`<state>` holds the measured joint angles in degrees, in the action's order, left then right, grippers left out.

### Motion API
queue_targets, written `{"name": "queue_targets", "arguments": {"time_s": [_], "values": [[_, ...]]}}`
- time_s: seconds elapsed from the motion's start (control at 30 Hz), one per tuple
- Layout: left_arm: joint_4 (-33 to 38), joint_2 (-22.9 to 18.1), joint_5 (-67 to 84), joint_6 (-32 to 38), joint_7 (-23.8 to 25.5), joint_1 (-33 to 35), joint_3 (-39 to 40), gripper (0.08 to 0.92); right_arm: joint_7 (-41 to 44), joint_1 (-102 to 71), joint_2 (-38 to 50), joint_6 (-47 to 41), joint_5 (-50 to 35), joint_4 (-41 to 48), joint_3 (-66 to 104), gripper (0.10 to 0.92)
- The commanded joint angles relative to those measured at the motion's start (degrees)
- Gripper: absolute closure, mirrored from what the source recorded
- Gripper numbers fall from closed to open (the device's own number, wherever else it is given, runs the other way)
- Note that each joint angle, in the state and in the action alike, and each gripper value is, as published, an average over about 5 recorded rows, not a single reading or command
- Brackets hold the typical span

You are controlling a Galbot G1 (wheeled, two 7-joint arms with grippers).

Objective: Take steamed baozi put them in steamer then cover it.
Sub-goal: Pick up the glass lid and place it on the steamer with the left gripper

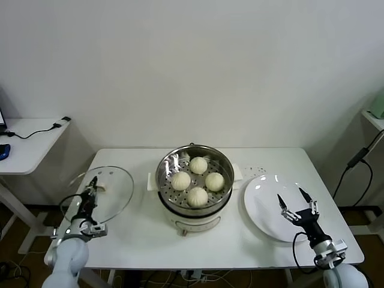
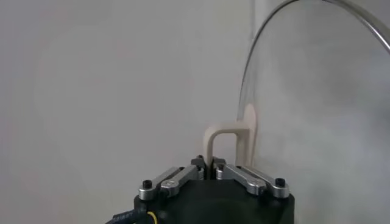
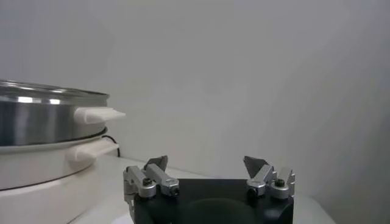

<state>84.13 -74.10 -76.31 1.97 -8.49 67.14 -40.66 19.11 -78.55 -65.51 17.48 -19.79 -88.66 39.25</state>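
Several cream-white baozi (image 1: 197, 196) lie on the perforated tray of the shiny steamer (image 1: 171, 162) at the table's centre; its steel wall (image 3: 42, 115) also shows in the right wrist view. The clear glass cover (image 1: 117, 189) stands tilted at the table's left. My left gripper (image 1: 93, 183) is shut on the cover's white handle (image 2: 226, 135), with the glass (image 2: 317, 91) rising just behind it and the gripper (image 2: 211, 165) pinching the handle's bar. My right gripper (image 1: 291, 194) hovers open above the white plate (image 1: 264, 222), and the right gripper (image 3: 205, 161) holds nothing.
The white table's front edge (image 1: 198, 264) runs close to both arms. A side desk (image 1: 30, 141) with a cable stands at the far left. A black cable (image 1: 354, 162) hangs beyond the table's right end.
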Motion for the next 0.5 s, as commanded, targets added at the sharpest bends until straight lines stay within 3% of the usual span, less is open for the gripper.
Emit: {"name": "queue_targets", "arguments": {"time_s": [0.03, 0.27, 0.5], "values": [[27.1, 5.5, 3.8, -20.8, 3.7, 10.8, 2.1, 0.855, -0.5, 0.7, 0.1, 0.2, 0.5, 1.2, 0.1, 0.203], [37.7, 11.6, 4.5, -32.9, 8.3, 12.8, 7.2, 0.855, -1.5, 2.3, 0.7, 0.0, 1.7, 2.5, -0.2, 0.203], [42.9, 19.9, 7.7, -42.8, 13.6, 6.7, 21.0, 0.855, -2.2, 3.9, 0.9, -0.7, 3.0, 3.4, -1.3, 0.203]]}}
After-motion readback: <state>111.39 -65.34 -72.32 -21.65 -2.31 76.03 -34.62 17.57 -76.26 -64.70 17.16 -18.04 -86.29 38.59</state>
